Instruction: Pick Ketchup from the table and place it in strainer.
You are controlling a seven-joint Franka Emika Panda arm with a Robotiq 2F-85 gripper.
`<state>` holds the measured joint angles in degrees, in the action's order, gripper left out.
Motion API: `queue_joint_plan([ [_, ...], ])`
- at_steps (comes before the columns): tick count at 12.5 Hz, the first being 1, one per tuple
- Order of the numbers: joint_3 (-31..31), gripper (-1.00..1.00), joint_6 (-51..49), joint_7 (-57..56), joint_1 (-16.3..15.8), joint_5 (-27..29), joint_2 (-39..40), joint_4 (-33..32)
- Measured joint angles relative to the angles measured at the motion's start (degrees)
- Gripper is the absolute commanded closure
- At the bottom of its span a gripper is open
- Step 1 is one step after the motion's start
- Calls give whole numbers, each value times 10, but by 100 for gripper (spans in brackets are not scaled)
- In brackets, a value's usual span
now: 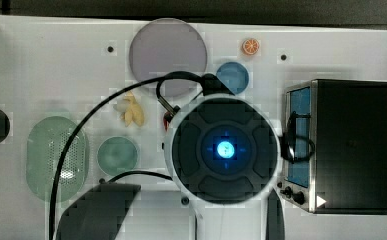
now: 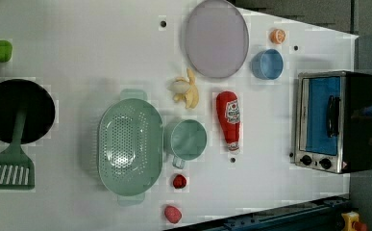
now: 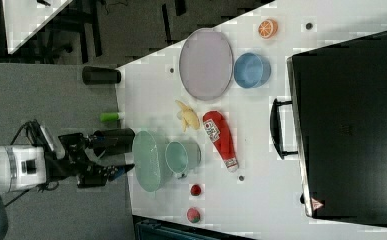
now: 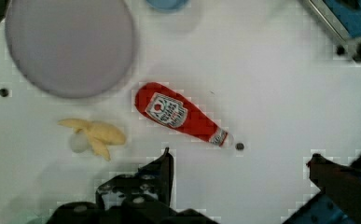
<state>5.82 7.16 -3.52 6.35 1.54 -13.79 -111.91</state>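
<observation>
Hand [image 4: 239, 163] spread wide, holding nothing, poised above the table; dark fingers [image 4: 162, 170] pointing toward the red plastic ketchup bottle with a white label [image 4: 180, 114]

Bottle lying on its side on the bare white table [image 2: 78, 48], cap end toward the left view's bottom, between the round teal cup [image 2: 187, 139] and the silver toaster oven with a blue window [image 2: 325, 120], apart from both

Risks, as a judgement:
- Round, tapering body likely to roll or squirt out if pinched across the narrow neck or off-centre; grasp across the wide labelled part probably safer
- Peeled yellow banana [image 2: 186, 89] near the bottle's base, large grey-lilac round plate [image 2: 216, 38] just past it; careless descent could nudge either
- Teal cup touching or almost touching the pale mint-green oval plastic strainer [image 2: 130, 147], right on the path; low carry could knock it over
- Early release could bounce the bottle off the strainer's rounded rim, toward the two small red berries [image 2: 179, 181] beside it

Table smooth, white, dotted with a few dark holes; also blue bowl [image 2: 266, 64], orange slice [image 2: 278, 36], black pan [image 2: 18, 110], green spatula [image 2: 10, 161]. Beyond the table edge in the right view, grey floor and dark furniture
</observation>
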Motion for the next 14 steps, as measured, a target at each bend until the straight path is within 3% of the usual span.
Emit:
queue_joint_plan([
  [3, 14, -100, 81, -119, 0, -1, 53, -25],
  [9, 38, -100, 251, -409, 2, 2, 161, -147],
  [14, 43, -100, 384, -484, 7, -6, 204, -201],
])
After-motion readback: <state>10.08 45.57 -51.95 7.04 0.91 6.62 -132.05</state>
